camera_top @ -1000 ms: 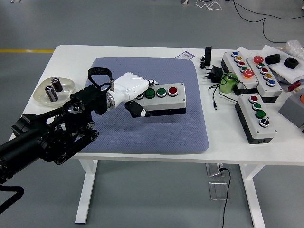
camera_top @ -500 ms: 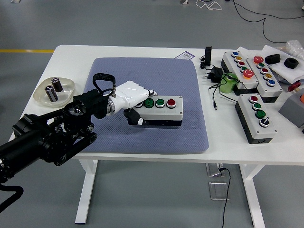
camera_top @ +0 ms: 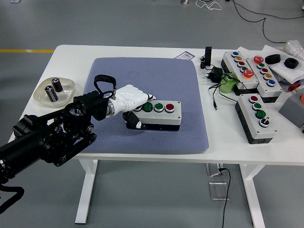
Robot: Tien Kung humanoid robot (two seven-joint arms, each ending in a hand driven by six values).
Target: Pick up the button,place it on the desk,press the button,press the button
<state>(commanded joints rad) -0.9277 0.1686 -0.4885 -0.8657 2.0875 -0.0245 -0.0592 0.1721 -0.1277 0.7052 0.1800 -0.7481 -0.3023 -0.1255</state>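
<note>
Left hand (camera_top: 133, 100): fingers clamped on left end of button box (camera_top: 156, 114) | box location: on blue mat (camera_top: 190, 76), near its front | risk: box shifts or tips on release if fingers snag its edge | risk: wrong button pressed, buttons closely spaced
</note>
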